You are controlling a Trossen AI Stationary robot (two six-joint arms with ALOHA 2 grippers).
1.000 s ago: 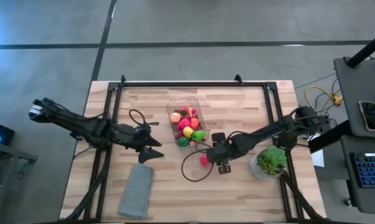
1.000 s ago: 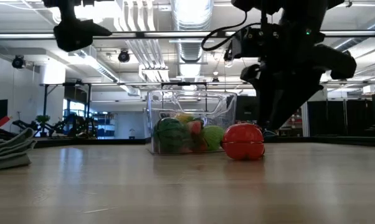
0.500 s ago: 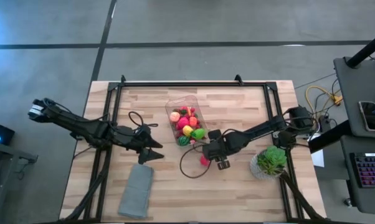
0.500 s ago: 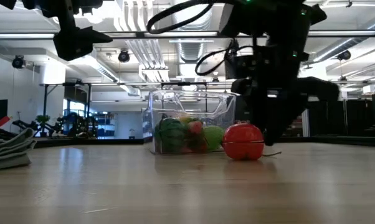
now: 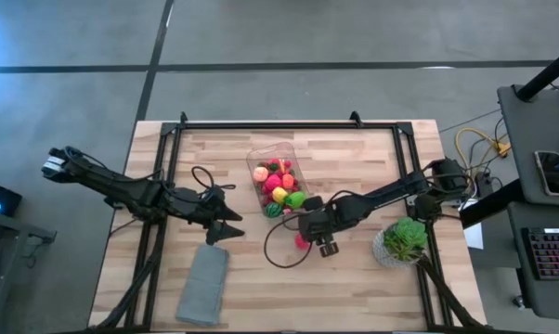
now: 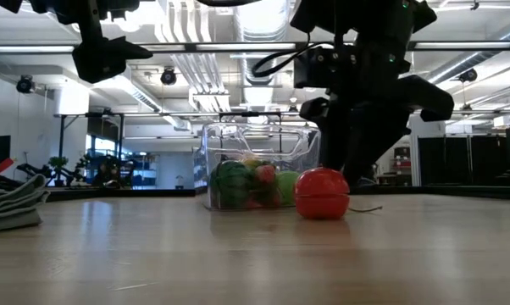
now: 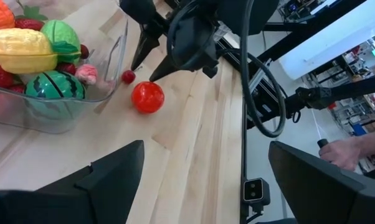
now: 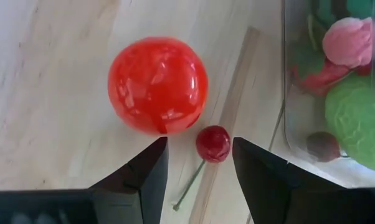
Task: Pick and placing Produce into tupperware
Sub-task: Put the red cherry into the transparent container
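Observation:
The clear tupperware (image 5: pixel 278 184) stands mid-table, holding several toy fruits and vegetables. Just outside its near right corner a round red fruit (image 8: pixel 157 84) and a tiny dark-red berry with a stem (image 8: pixel 213 143) lie on the wood. My right gripper (image 8: pixel 197 149) is open and low over the table, its fingers on either side of the berry and close beside the red fruit (image 6: pixel 322 193). My left gripper (image 5: pixel 227 224) is open and hovers left of the tupperware (image 7: pixel 44 81), above the table.
A folded grey cloth (image 5: pixel 203 283) lies near the table's near left edge. A bushy green plant in a white pot (image 5: pixel 405 241) stands on the near side of my right arm. A black cable (image 5: pixel 279 252) loops over the wood near the red fruit.
My right gripper has moved toward the table's left, closing in on the berry and the tupperware's corner, and has come lower. The red fruit has shifted slightly toward the left. The left arm has kept still.

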